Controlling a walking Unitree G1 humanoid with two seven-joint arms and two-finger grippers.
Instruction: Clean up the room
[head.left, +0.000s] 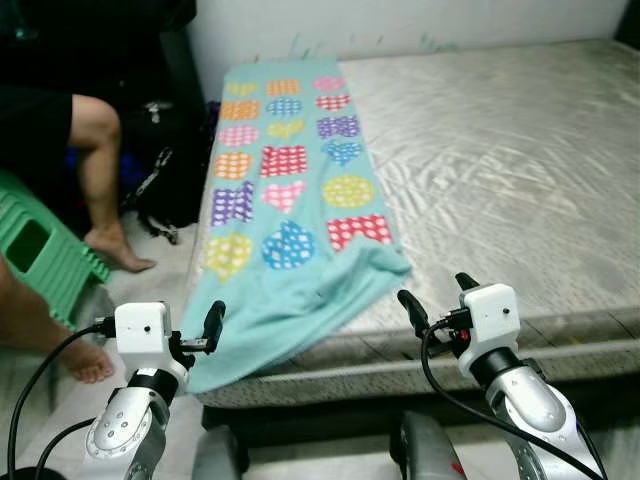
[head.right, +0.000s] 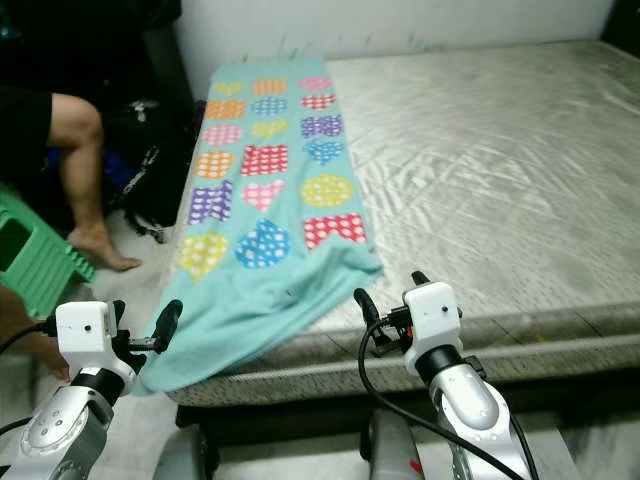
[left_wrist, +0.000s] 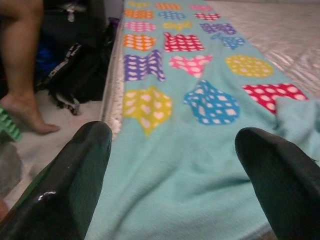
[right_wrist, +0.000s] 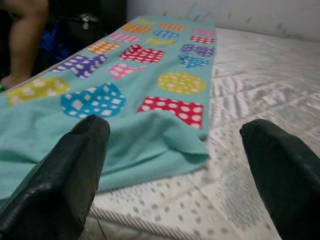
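- Nearest us, our left gripper (head.left: 200, 330) hovers at about 7 o'clock, its fingers (left_wrist: 70, 175) spread wide and holding nothing, just off the hanging corner of the blanket (head.left: 285, 215).
- Our right gripper (head.left: 438, 300) sits at about 5 o'clock over the mattress (head.left: 500, 170) edge, fingers likewise spread and empty, just right of the blanket's bunched near end.
- The blanket (teal, with dotted hearts and bows) runs along the mattress's left side toward 12 o'clock, its near corner spilling over the edge toward the floor.
- We judge the chief risk to be a one-sided grab: if only one gripper closes on cloth, the rest could slide off the bed.
- The right gripper could pinch mattress cover with the blanket, since the fold lies flat against it.
- Further off at 9 to 10 o'clock, a person's leg (head.left: 100, 180), a green stool (head.left: 45, 255) and a dark bag (head.left: 165, 180) crowd the left; a wide swing could strike them.
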